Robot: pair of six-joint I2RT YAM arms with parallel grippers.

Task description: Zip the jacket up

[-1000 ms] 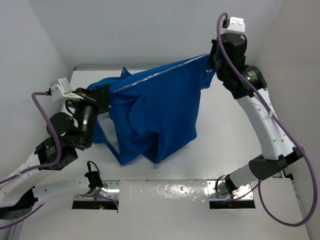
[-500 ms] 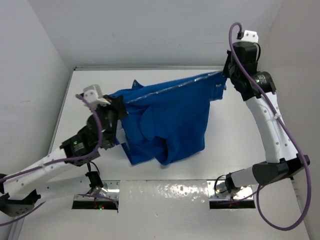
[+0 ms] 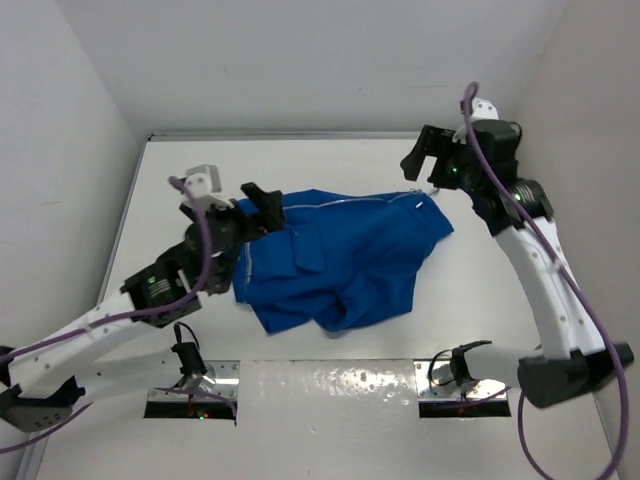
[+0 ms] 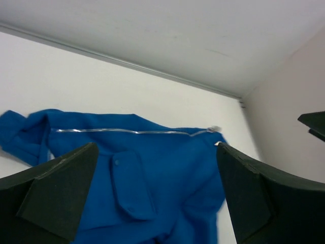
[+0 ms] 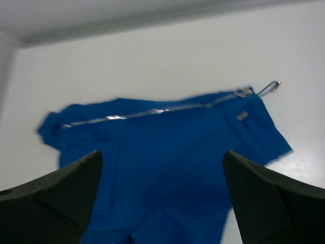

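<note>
Royal-blue fleece jacket (image 3: 340, 255), overhead view: lies crumpled mid-table on the white tabletop (image 3: 330, 165). Its thin silver zipper line (image 3: 350, 200) runs left to right along the far edge, between the two arms. Left gripper (image 3: 258, 208) at one end, right gripper (image 3: 420, 165) just past the other; both spread wide, holding nothing.
Left wrist view: garment ahead of and below the dark fingers (image 4: 56, 193), untouched.
Right wrist view: fingers (image 5: 56, 198) likewise apart and empty. Metal pull tab (image 5: 269, 87) at the zipper end judged nearer this arm.
</note>
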